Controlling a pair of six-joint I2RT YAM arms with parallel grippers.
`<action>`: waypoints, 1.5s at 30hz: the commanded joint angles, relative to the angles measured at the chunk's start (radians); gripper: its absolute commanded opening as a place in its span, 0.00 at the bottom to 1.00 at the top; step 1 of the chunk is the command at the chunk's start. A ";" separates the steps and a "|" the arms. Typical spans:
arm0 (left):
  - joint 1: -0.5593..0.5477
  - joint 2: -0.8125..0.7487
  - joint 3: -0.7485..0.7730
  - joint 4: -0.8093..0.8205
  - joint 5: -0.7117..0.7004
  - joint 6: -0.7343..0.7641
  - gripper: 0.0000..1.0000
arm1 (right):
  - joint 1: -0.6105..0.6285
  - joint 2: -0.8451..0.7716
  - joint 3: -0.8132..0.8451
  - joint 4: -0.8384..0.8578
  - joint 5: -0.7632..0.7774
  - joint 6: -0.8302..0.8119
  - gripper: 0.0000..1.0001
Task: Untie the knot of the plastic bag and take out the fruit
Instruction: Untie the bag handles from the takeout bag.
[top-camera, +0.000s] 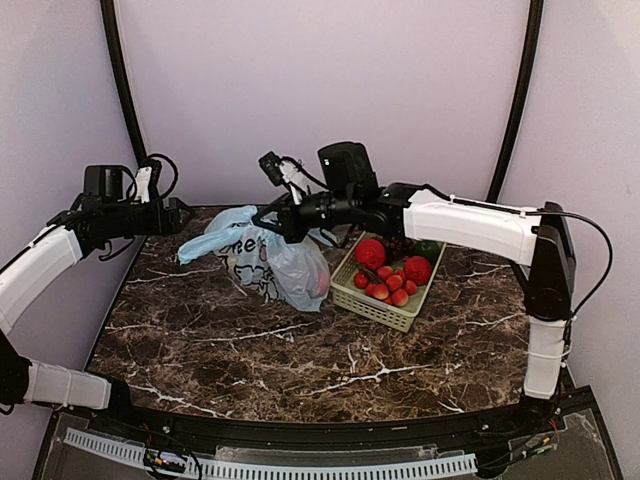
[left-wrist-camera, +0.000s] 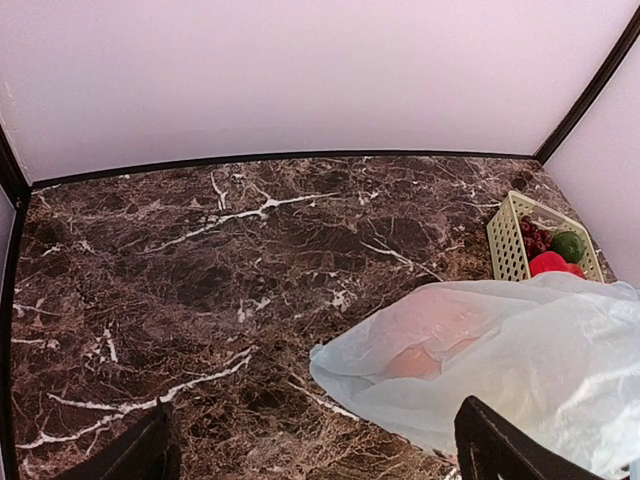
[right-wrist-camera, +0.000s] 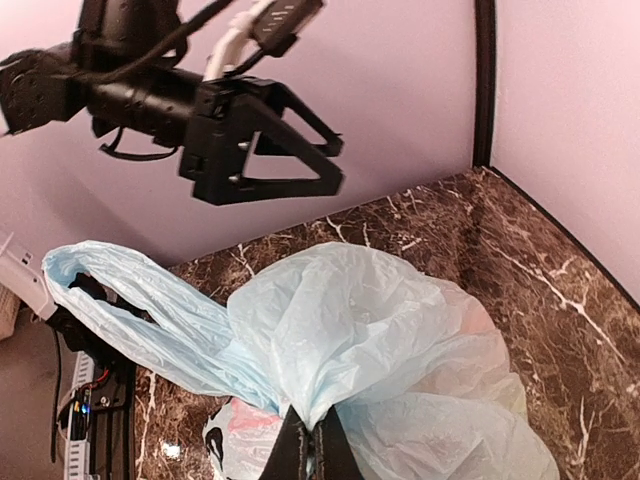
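- The left fingers (top-camera: 180, 212), black and mounted on a white-sleeved arm, hover over the far left of the dark brown, white-veined marble tabletop (top-camera: 250, 350). In the left wrist view they stand wide apart with nothing between them.
- A long loop of film (top-camera: 205, 243) stretches out from the thin, translucent light blue plastic bag (top-camera: 285, 268) towards the left fingers. It is near them but not gripped.
- The plastic bag sits on the far middle of the tabletop, just left of the basket. Its printed side faces the arms.
- A rounded orange-pink fruit (left-wrist-camera: 430, 335) shows dimly through the film, inside the bag. No other piece in there can be made out.
- The right fingers (right-wrist-camera: 310, 450) are pressed together on a gathered fold of film at the top of the bag. The loop and the body of the bag meet at that bunch, and I cannot tell which part of it is the knot.
- The pale green lattice plastic basket (top-camera: 385, 305) stands on the tabletop, touching or just beside the bag. It holds two large red fruits (top-camera: 370, 252), a dark green one (top-camera: 428, 248), small red strawberries (top-camera: 392, 285) and dark grapes (top-camera: 397, 242).
- The right arm (top-camera: 470, 225), white-sleeved, reaches from the right edge across and above the basket to the bag.
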 joint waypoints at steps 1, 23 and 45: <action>0.004 -0.012 -0.024 0.011 0.014 0.010 0.94 | 0.103 0.019 -0.020 -0.067 0.037 -0.166 0.00; -0.132 -0.014 -0.040 -0.020 -0.003 0.039 0.94 | 0.223 -0.107 -0.331 0.127 0.060 -0.022 0.68; -0.487 -0.162 -0.231 -0.314 0.018 -0.193 0.90 | 0.156 -0.299 -0.737 0.089 0.197 0.363 0.91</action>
